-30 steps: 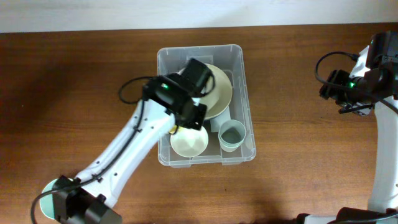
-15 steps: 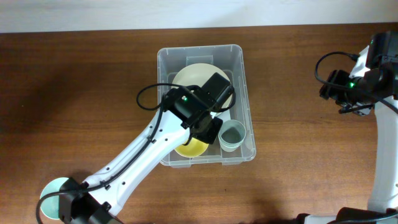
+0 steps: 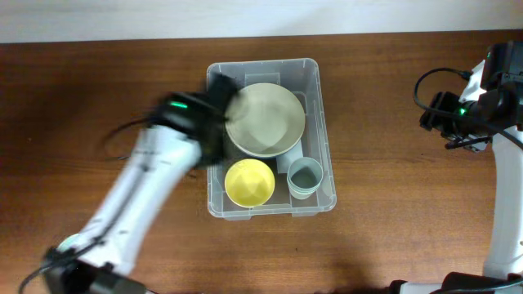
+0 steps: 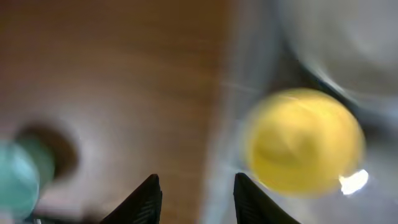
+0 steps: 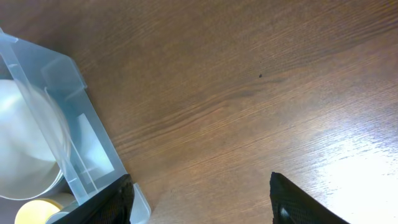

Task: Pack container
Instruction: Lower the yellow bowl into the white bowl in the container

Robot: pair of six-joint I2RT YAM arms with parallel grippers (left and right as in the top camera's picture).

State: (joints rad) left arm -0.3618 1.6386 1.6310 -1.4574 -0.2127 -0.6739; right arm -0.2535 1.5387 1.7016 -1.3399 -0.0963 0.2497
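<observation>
1. The container sits on the table, long axis pointing away from the robot
2. The left end effector, open and empty, hovers just beside its left wall
3. The right end effector, also open and empty, is well apart, so the left arm is nearer

The left arm reaches diagonally, blurred, its left gripper parted and empty. The right arm stands aside, right gripper spread wide.

Table: dark brown wood grain. Pale strip runs along its far edge. Bright glare on the wood, right wrist view.
</observation>
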